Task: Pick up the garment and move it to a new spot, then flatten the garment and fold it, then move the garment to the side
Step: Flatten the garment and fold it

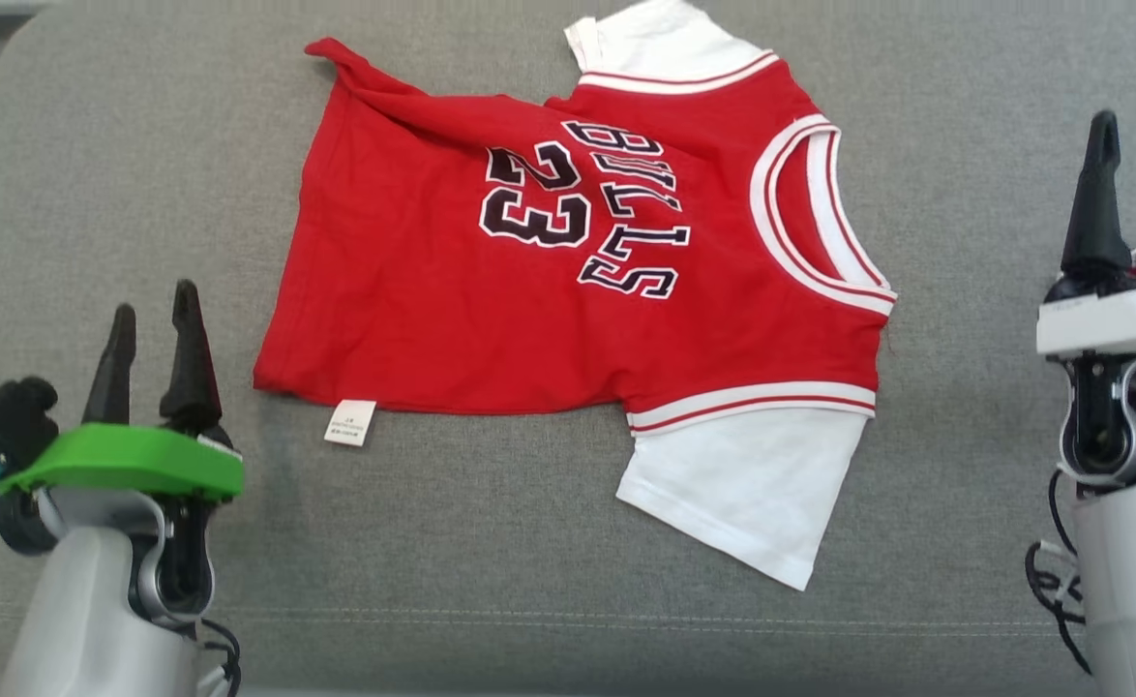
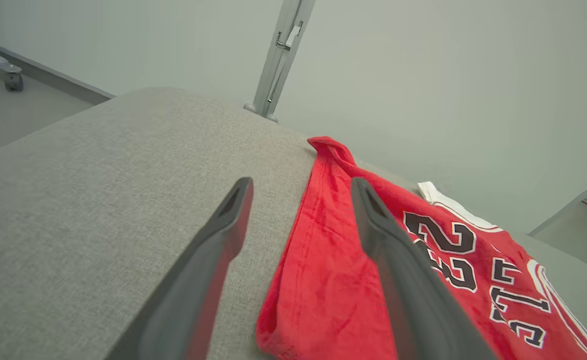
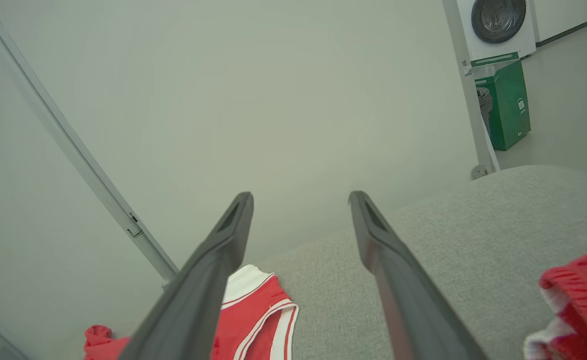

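The garment (image 1: 549, 290) is a red jersey with white sleeves and a black "BULLS 23" print facing up. It lies spread on the grey cushion (image 1: 529, 561), neck to the right and hem to the left. The far hem corner is bunched into a twist. My left gripper (image 1: 154, 300) stands open near the front left, short of the hem. In the left wrist view the left gripper (image 2: 301, 182) frames the hem of the garment (image 2: 323, 260). My right gripper (image 1: 1134, 126) is open at the right edge, apart from the collar. Past the right gripper (image 3: 301, 195), the garment (image 3: 253, 310) shows low down.
A white label (image 1: 350, 422) sticks out from the near hem. A metal post (image 2: 281, 50) rises behind the cushion's far edge. A washing machine (image 3: 498, 20) and a green bin (image 3: 506, 105) stand beyond the cushion. A red and white piece of cloth (image 3: 578, 300) shows at the right.
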Robot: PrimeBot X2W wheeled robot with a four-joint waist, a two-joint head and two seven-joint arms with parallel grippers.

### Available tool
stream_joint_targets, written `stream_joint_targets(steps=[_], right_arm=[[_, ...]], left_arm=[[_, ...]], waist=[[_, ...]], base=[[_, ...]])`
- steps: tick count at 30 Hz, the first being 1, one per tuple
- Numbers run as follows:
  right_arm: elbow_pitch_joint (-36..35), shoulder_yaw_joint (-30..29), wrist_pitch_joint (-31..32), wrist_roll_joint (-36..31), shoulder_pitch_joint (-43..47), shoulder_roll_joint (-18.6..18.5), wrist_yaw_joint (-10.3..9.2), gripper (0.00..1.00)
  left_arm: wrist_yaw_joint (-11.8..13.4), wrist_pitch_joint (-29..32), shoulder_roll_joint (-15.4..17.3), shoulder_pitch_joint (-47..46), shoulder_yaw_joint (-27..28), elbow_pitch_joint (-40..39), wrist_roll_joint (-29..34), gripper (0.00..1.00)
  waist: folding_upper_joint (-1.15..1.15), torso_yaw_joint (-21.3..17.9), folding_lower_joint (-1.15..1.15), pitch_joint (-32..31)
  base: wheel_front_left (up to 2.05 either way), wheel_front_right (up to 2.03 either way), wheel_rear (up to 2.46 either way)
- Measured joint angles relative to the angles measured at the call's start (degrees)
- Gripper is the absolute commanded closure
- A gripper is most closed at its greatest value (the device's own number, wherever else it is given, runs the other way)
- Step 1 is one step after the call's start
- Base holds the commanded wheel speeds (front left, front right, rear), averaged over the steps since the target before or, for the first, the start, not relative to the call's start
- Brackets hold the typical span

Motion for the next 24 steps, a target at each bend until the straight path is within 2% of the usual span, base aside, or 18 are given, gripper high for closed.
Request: stream_joint_targets(steps=[6, 9, 10, 13, 17, 24], right_arm=[[-1.45, -3.82, 0.00, 2.37, 10.39, 2.48, -1.05, 0.00], [-0.80, -3.90, 0.00, 3.35, 15.97, 3.41, -1.36, 0.00], [-0.19, -2.92, 0.00, 3.90, 18.98, 3.97, -1.34, 0.00], [-0.04, -0.55, 0.01, 4.50, 21.96, 4.55, -0.84, 0.00], [-0.03, 2.27, 1.55, 4.89, 24.85, 4.53, -0.31, 0.00], [0.47, 8.26, 5.81, 6.20, 29.05, 4.35, 0.82, 0.00]], left_arm=[[-0.04, 0.00, -1.60, 8.21, 1.41, -0.68, -2.72, 0.00], [-0.05, 0.00, -3.43, 11.93, 1.62, -0.40, -5.60, 0.00], [-0.08, 0.19, -4.54, 14.76, 2.02, 0.26, -8.60, 0.00], [-0.31, 2.03, -4.61, 18.34, 2.70, 0.22, -12.39, 0.00], [-0.36, 3.92, -4.49, 19.35, 2.76, -1.49, -14.69, 0.00], [-0.47, 8.12, -4.76, 19.32, 1.74, -3.92, -21.50, 0.00]], waist=[[0.00, 0.20, 0.00, -4.96], [0.00, 0.31, 0.00, -7.45], [0.00, 0.33, 0.00, -9.11], [0.00, 0.21, 0.00, -11.39], [0.00, -0.27, 0.00, -13.49], [0.00, -0.92, 0.00, -12.89]], base=[[0.00, 0.00, 0.00], [0.00, 0.00, 0.00], [0.00, 0.00, 0.00], [0.00, 0.00, 0.00], [0.00, 0.00, 0.00], [0.00, 0.00, 0.00]])
